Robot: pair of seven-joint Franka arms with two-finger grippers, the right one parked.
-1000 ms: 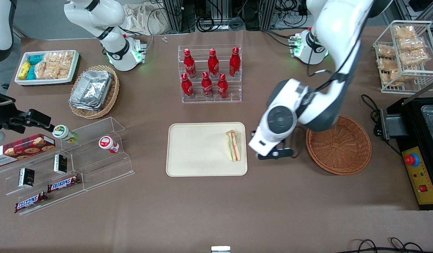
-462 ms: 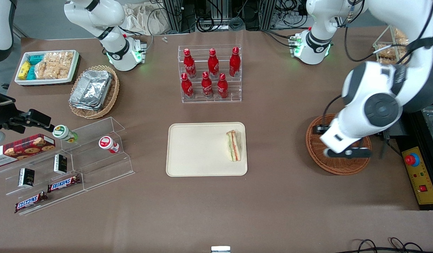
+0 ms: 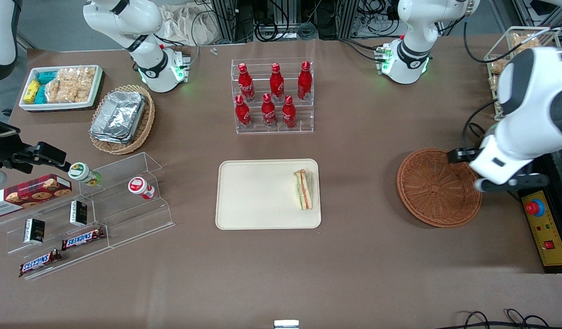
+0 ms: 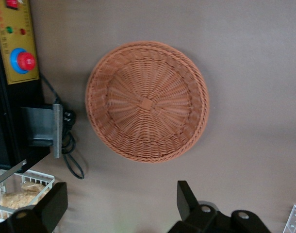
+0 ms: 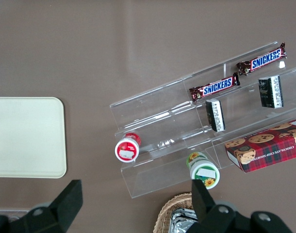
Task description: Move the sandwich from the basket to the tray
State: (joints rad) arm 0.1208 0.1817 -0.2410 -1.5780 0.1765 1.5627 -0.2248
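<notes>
Hovering spread and empty above the worktop (image 3: 363, 256), claw (image 4: 120, 204) hung just beside the basket (image 3: 438, 187), sandwich (image 3: 303, 189) well apart from it, lying on the tray (image 3: 255, 194).

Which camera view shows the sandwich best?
The front view: the sandwich lies in full sight on the tray. The left wrist view shows the basket, with nothing in it, below the open hand. The right wrist view shows one bare end of the tray, without the sandwich.
</notes>
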